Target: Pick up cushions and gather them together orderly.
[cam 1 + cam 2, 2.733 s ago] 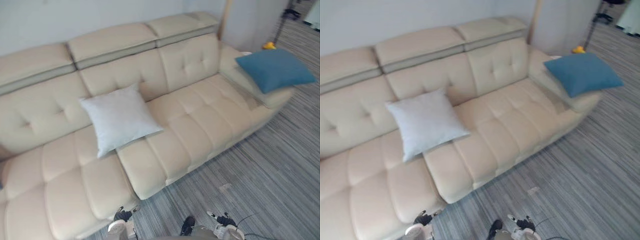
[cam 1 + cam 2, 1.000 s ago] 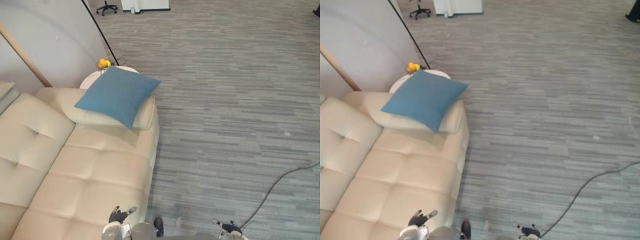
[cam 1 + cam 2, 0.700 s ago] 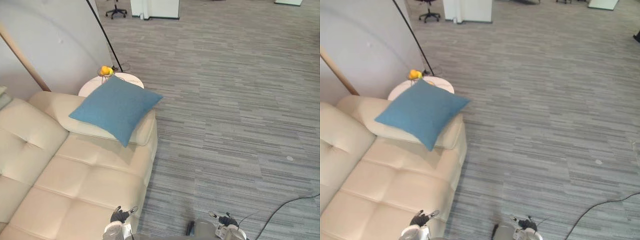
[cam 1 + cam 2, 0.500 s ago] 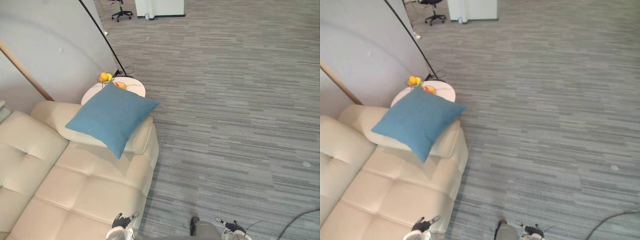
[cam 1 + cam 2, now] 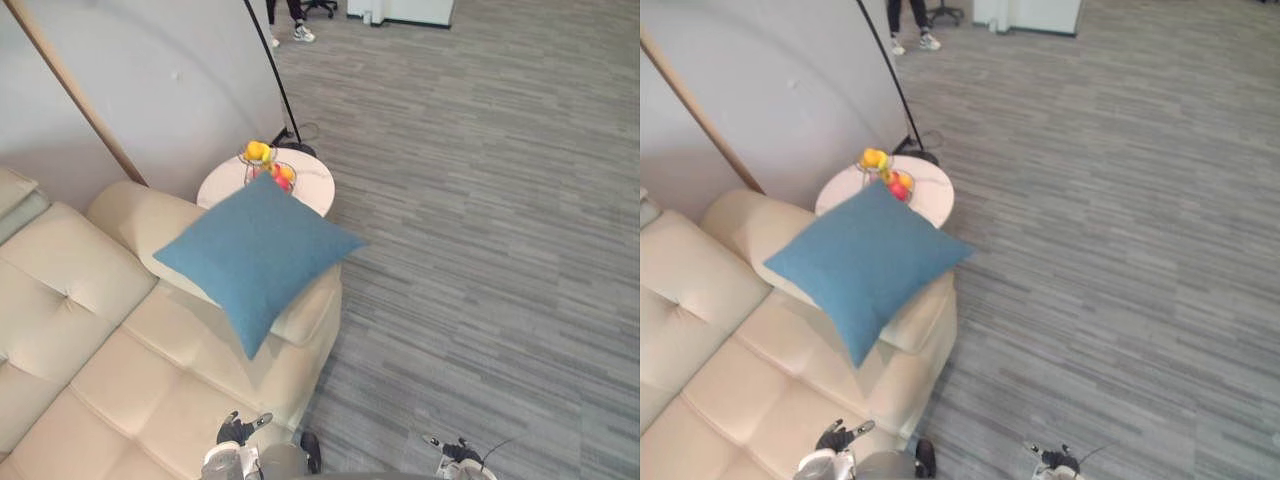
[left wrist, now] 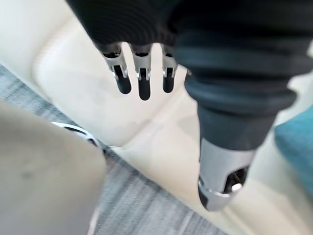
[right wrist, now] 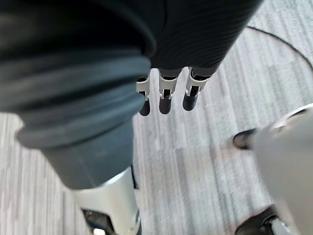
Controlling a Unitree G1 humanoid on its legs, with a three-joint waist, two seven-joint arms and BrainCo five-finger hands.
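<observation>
Ahead of left hand point(image 6: 142, 81), blue cushion point(image 5: 255, 255) overhangs sofa armrest point(image 5: 308, 318), side table point(image 5: 312, 185) behind. Right hand point(image 7: 165, 95) faces open carpet point(image 5: 500, 250). Both hang straight-fingered, empty.

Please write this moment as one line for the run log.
blue cushion: lying on sofa armrest | left hand: open, empty | right hand: open, empty

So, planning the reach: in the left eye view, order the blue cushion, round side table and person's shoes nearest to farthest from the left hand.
1. blue cushion, on the sofa armrest, nearest the left hand.
2. round side table, behind the armrest.
3. person's shoes, far across the floor.
</observation>
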